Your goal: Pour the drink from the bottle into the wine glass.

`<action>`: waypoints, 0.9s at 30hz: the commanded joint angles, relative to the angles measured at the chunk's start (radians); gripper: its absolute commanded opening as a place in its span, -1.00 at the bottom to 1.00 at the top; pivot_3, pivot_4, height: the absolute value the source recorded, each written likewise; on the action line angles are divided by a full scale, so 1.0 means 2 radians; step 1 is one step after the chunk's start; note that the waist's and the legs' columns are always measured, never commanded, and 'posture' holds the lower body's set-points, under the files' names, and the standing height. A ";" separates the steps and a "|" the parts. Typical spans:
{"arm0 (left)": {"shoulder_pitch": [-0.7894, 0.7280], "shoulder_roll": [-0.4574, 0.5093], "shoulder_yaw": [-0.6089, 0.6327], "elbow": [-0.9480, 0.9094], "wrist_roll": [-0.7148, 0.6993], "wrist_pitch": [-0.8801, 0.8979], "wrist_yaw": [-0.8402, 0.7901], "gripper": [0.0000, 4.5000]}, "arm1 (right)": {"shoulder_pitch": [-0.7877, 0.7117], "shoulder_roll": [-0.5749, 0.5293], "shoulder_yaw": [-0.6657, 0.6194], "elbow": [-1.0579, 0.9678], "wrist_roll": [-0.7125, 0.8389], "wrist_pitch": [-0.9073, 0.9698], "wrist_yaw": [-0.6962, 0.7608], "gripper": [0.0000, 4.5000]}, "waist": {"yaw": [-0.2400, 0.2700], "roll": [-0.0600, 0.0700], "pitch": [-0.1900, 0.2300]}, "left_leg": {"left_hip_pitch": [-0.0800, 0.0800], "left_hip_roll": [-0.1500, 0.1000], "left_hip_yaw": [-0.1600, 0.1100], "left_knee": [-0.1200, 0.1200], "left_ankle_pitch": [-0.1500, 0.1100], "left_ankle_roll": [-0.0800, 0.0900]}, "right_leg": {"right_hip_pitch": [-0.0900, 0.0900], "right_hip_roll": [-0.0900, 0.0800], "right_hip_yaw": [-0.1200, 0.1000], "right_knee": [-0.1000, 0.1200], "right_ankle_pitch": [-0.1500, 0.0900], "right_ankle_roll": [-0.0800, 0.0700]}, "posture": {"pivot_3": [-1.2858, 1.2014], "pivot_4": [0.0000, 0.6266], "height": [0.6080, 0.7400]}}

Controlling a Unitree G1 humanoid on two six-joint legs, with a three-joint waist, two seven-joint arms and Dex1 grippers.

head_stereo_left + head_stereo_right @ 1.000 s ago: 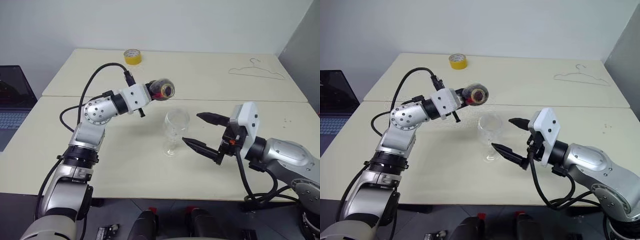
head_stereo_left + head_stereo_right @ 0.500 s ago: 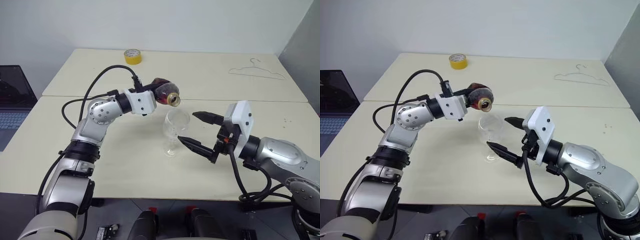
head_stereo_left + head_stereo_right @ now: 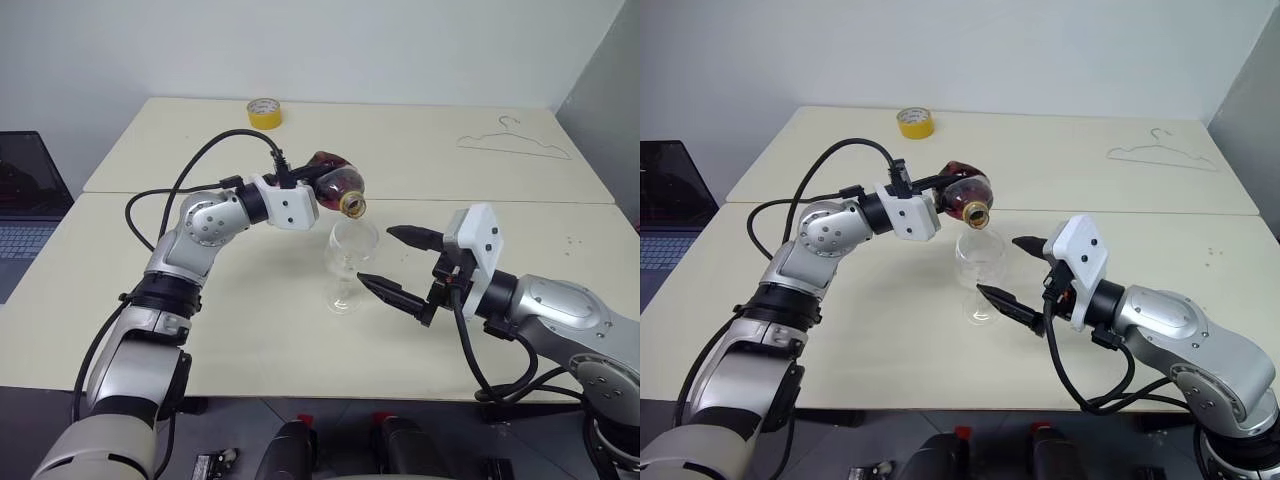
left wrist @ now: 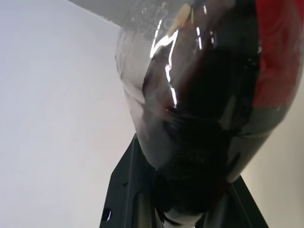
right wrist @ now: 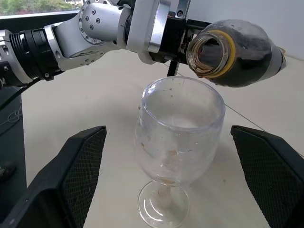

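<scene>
My head pair looks forward and down over the table [image 3: 250, 320]. My left wrist camera sits tight against the bottle [image 4: 199, 109]; my right wrist camera faces the wine glass [image 5: 178, 142] nearby, sharing both.

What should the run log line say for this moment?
left gripper: shut on bottle, mouth over wine glass | right gripper: open beside glass | glass: no drink visible

Both arms are built of silver-grey metal segments with black ringed joints and white plastic wrist housings. Black cables loop outside each forearm. The right tool [image 3: 397, 264] carries two tapered black fingers [image 5: 71, 173] with cross-hatched inner pads; small screws dot the left arm's rounded joint.
</scene>
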 commanded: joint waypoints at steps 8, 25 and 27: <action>-0.025 0.010 -0.002 0.014 0.031 -0.051 0.042 -0.77 | -0.004 0.000 -0.009 -0.013 0.002 0.001 -0.001 1.00 | 0.000 0.000 0.000 | 0.000 0.000 0.000 0.000 0.000 0.000 | 0.000 0.000 0.000 0.000 0.000 0.000 | 0.03 -0.52 1.00; -0.042 0.021 -0.001 0.042 0.062 -0.083 0.104 -0.77 | -0.008 0.001 -0.009 -0.011 0.001 0.002 0.002 1.00 | -0.004 0.000 0.000 | 0.000 0.000 0.000 0.000 0.000 0.000 | 0.000 0.000 0.000 0.000 0.000 0.000 | 0.03 -0.52 1.00; -0.044 0.023 -0.001 0.043 0.066 -0.086 0.110 -0.77 | -0.008 0.000 -0.010 -0.011 0.003 0.002 0.003 1.00 | -0.004 0.000 0.000 | 0.000 0.000 0.000 0.000 0.000 0.000 | 0.000 0.000 0.000 0.000 0.000 0.000 | 0.03 -0.52 1.00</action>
